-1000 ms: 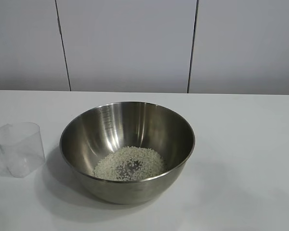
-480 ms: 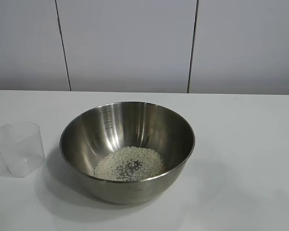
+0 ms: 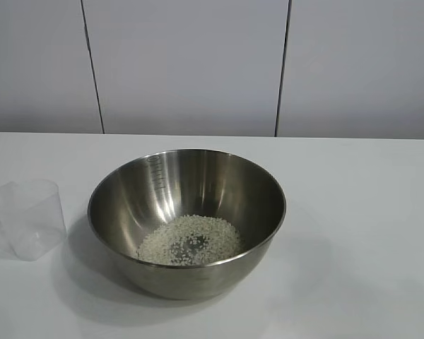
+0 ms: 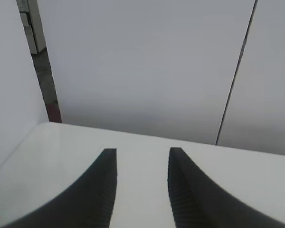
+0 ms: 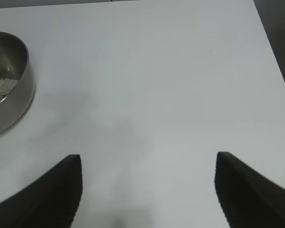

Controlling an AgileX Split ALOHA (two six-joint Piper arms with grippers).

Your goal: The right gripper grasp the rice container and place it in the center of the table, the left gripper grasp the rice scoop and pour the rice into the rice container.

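The bowl [image 3: 186,220] sits centre frame on the desk [image 3: 360,212], rice [image 3: 189,240] heaped inside; the empty scoop [image 3: 32,218] stands at left. Both the left end effector [image 4: 141,190] and the right end effector [image 5: 147,190] are released and empty; the task looks done.

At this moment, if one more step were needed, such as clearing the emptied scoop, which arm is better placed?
Left, probably. The rice scoop stands empty at the left of the rice container, which already holds the rice. The left gripper is open and empty; the right gripper is open on the container's right side.
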